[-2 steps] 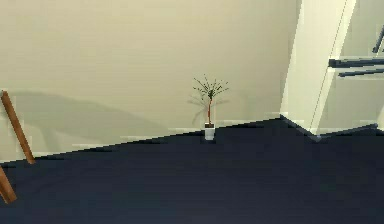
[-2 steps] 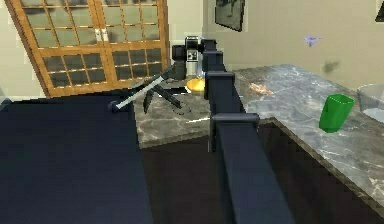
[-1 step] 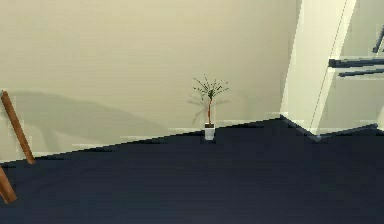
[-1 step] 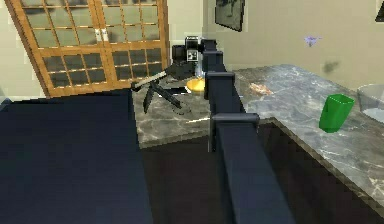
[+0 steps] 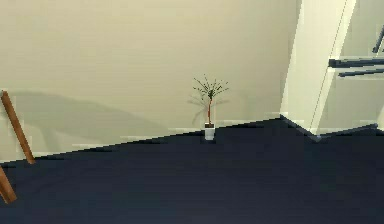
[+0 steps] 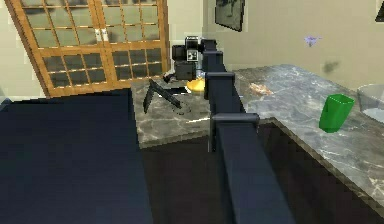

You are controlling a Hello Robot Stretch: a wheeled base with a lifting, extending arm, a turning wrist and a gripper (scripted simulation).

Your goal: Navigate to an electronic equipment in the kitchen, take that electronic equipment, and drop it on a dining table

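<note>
Your claw (image 6: 164, 103) hung at the far end of the dark arm (image 6: 232, 130), over the near left part of a marbled countertop (image 6: 290, 85) in the arm side view, its two thin fingers (image 6: 150, 98) pointing down toward the stone. With the counter right behind it, you could not tell whether it gripped anything. Just right of the claw a small yellow thing (image 6: 197, 87) lay on the counter, and you could not tell whether the two touched. Farther right lay a pale orange patch (image 6: 262, 88), and near the right end stood an upright green cup (image 6: 337, 111) with a grey rounded thing (image 6: 373, 100) just beside it at the picture's edge. None of these shapes was plain enough for you to call it the electronic equipment, so you could not say where it was. Far behind the counter stood wooden double doors (image 6: 95, 40) with glass panes, and a dark framed picture (image 6: 230, 12) hung on the wall to their right. Left of the counter lay dark blue floor (image 6: 60, 150). In the forward view you faced a cream wall (image 5: 120, 50) across the same dark floor, with a small potted plant (image 5: 209, 112) at the wall's foot, a white upright unit (image 5: 305, 60) on the right and a brown wooden bar (image 5: 17, 125) at the left edge.
</note>
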